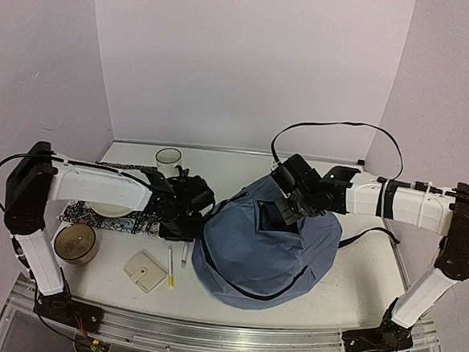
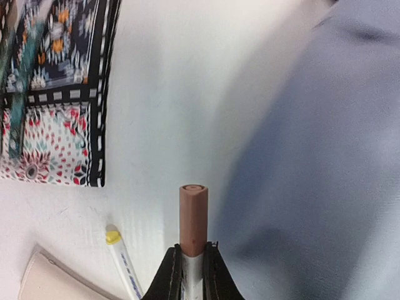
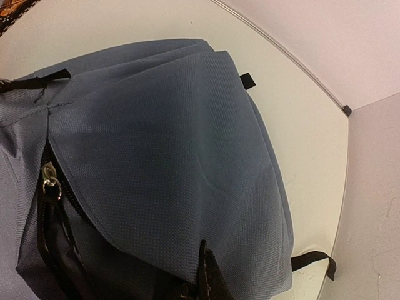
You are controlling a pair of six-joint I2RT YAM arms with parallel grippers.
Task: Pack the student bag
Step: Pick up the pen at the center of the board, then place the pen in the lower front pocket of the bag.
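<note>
The blue-grey student bag (image 1: pixel 266 247) lies in the middle of the table. It fills the right wrist view (image 3: pixel 162 156), with its zipper open at the left and a metal pull (image 3: pixel 49 178) showing. My right gripper (image 3: pixel 203 275) is shut on the edge of the bag's flap and holds it up. My left gripper (image 2: pixel 192 262) is shut on a marker with a brown triangular cap (image 2: pixel 193 219), just left of the bag (image 2: pixel 319 162). In the top view the left gripper (image 1: pixel 185 209) sits beside the bag's left edge.
A patterned cloth mat (image 2: pixel 56 94) lies left of the left gripper. A pen with a yellow cap (image 2: pixel 122 262) and a beige flat case (image 1: pixel 145 270) lie on the table. A white cup (image 1: pixel 169 162) stands at the back. A round tan container (image 1: pixel 74 243) sits at the front left.
</note>
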